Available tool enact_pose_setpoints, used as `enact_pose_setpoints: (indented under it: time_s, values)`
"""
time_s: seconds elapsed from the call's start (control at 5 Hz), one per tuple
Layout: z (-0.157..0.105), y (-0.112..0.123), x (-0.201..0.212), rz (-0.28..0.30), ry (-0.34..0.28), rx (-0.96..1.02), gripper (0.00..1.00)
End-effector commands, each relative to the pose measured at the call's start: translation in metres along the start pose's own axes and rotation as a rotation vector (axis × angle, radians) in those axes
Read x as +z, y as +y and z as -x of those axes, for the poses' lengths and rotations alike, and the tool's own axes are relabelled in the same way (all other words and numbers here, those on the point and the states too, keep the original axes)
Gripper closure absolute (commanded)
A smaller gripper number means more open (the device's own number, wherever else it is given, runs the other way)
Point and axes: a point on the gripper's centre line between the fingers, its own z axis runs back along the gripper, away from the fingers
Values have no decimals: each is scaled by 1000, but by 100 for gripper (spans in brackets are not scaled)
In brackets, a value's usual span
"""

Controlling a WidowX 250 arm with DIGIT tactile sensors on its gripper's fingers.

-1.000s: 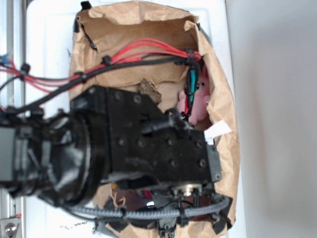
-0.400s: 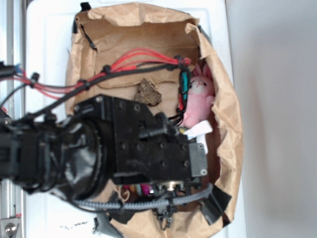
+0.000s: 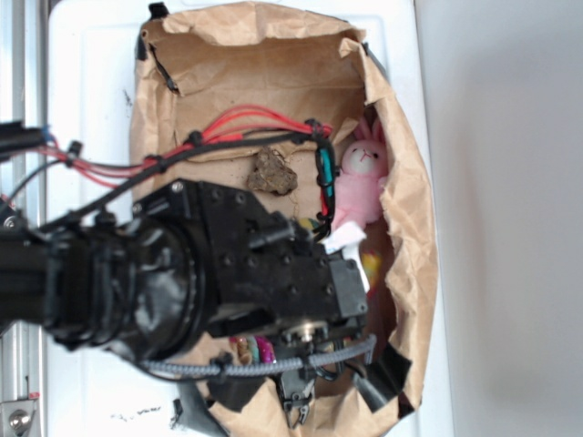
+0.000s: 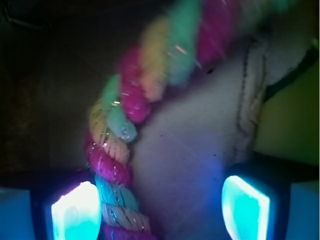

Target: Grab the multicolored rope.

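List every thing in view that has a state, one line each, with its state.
Gripper: open, fingers apart, holding nothing.
Rope: lying loose, curved, its lower end beside the left finger, ungrasped.
Bunny: lying against the bag's right wall.
Paper bag: open, crumpled.
Brown lump: resting on the bag floor, untouched.
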Motion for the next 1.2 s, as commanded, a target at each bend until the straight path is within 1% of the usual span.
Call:
enact_pose_setpoints:
  time_s: [0.0,0.4,0.6,0.8,1.0]
  values:
    - [3,-17,3,100,-4,-68,0]
    - [2,-21,7,140,-8,-98,0]
    - [2,-24,7,149,-10,-107,0]
    - [1,-27,11,192,-29,-129,0]
    - [0,-28,9,194,-24,-129,0]
